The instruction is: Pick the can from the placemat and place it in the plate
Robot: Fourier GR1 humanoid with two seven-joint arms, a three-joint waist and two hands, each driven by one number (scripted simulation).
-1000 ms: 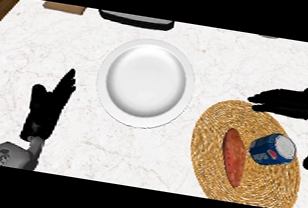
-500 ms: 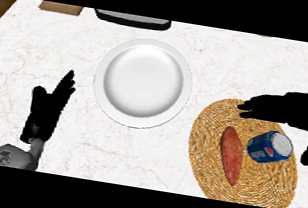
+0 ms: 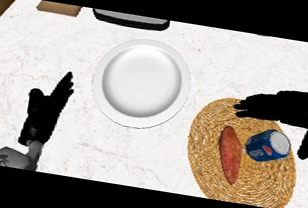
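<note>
Hovering with fingers spread and unclenched, the right hand (image 3: 300,110) brackets the blue can (image 3: 268,145) standing on the woven placemat (image 3: 249,184) beside a red oblong item (image 3: 230,154), apparently lining up a grasp toward the empty white plate (image 3: 141,83), while the left hand (image 3: 44,111) rests open.

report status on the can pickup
Left hand open, resting at left. Right hand open over can, not gripping. Can upright on placemat, red item alongside; plate to the left.
</note>
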